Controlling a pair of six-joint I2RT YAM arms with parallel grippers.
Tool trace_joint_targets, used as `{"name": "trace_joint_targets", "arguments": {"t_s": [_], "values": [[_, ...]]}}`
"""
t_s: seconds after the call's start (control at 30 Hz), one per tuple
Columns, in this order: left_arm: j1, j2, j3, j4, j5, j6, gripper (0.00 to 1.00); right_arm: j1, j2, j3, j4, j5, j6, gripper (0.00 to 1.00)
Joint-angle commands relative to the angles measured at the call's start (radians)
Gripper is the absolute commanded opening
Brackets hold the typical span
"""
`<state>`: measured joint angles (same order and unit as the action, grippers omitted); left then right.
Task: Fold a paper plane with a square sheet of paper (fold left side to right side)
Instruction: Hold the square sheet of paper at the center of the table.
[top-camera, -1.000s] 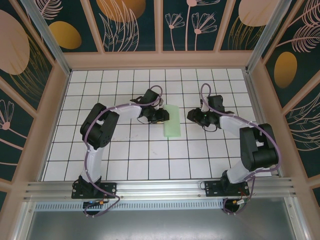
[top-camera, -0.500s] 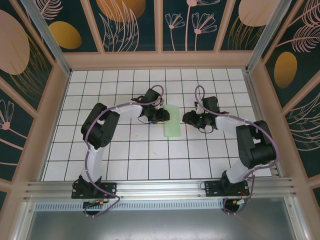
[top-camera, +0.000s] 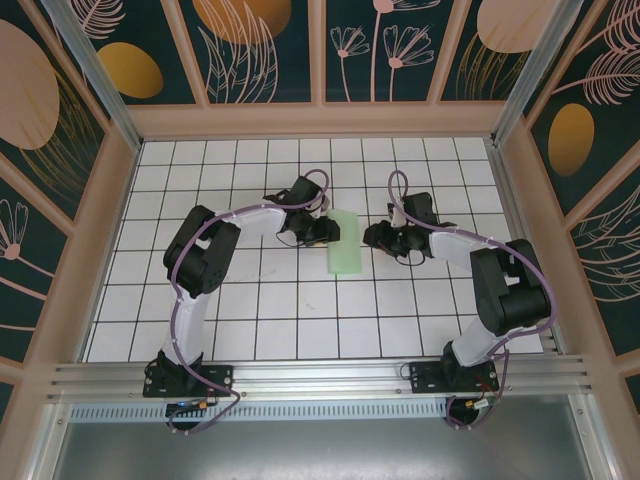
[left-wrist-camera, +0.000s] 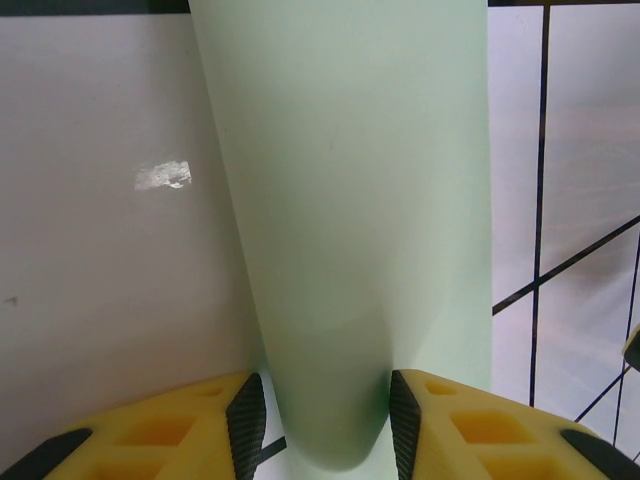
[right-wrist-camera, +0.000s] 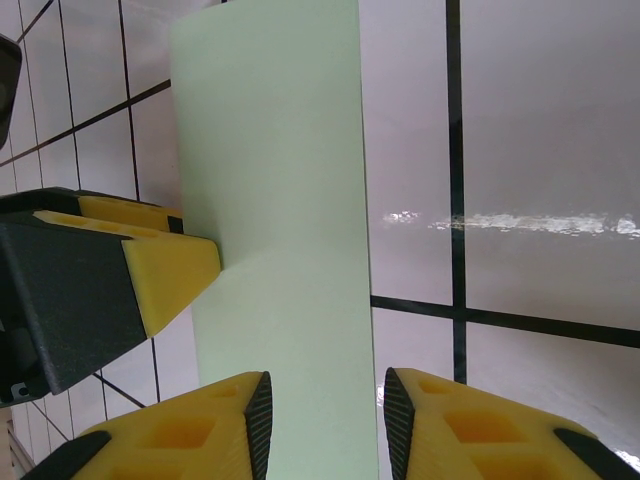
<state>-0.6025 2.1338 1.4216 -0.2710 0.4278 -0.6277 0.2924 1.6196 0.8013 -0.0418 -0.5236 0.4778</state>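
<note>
The square sheet of paper (top-camera: 345, 242) is pale green and lies doubled over as a narrow strip on the white grid table. My left gripper (top-camera: 326, 232) is at its left long side. In the left wrist view, that gripper (left-wrist-camera: 325, 425) is open and its pads flank the sheet's (left-wrist-camera: 350, 200) rounded, uncreased fold. My right gripper (top-camera: 371, 238) is at the strip's right side. In the right wrist view it (right-wrist-camera: 325, 420) is open above the flat right edge of the sheet (right-wrist-camera: 275, 180). The left gripper's yellow finger (right-wrist-camera: 165, 275) rests at the far edge. No paper plane is in view.
The table (top-camera: 300, 310) is a white grid with black lines, walled by wooden rails and patterned panels. Both arm bases sit at the near edge on a metal rail (top-camera: 320, 375). A small shiny scuff (left-wrist-camera: 162, 176) marks a tile left of the paper.
My right gripper has moved left until it reaches the strip's right edge. The left gripper has stayed at the fold, its jaws a little wider. The paper has not shifted.
</note>
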Motion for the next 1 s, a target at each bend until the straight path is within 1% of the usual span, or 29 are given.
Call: {"name": "trace_joint_targets", "arguments": {"t_s": [0.0, 0.13, 0.23, 0.4, 0.73, 0.87, 0.97], "values": [[-0.021, 0.081, -0.001, 0.009, -0.061, 0.033, 0.43, 0.016, 0.008, 0.033, 0.011, -0.015, 0.012, 0.38], [-0.021, 0.081, -0.003, 0.009, -0.063, 0.031, 0.43, 0.04, 0.037, 0.045, 0.022, -0.024, 0.022, 0.37], [-0.02, 0.082, -0.004, 0.009, -0.063, 0.031, 0.43, 0.057, 0.063, 0.054, 0.034, -0.03, 0.042, 0.33], [-0.02, 0.08, -0.007, 0.009, -0.063, 0.031, 0.43, 0.086, 0.109, 0.076, 0.033, -0.035, 0.045, 0.29], [-0.021, 0.08, -0.009, 0.011, -0.064, 0.031, 0.43, 0.094, 0.178, 0.086, 0.004, -0.016, 0.039, 0.28], [-0.021, 0.076, -0.011, 0.01, -0.068, 0.03, 0.43, 0.095, 0.201, 0.087, -0.032, 0.017, 0.028, 0.28], [-0.021, 0.043, -0.016, 0.003, -0.124, 0.037, 0.44, 0.094, 0.215, 0.088, -0.069, 0.044, 0.014, 0.28]]}}
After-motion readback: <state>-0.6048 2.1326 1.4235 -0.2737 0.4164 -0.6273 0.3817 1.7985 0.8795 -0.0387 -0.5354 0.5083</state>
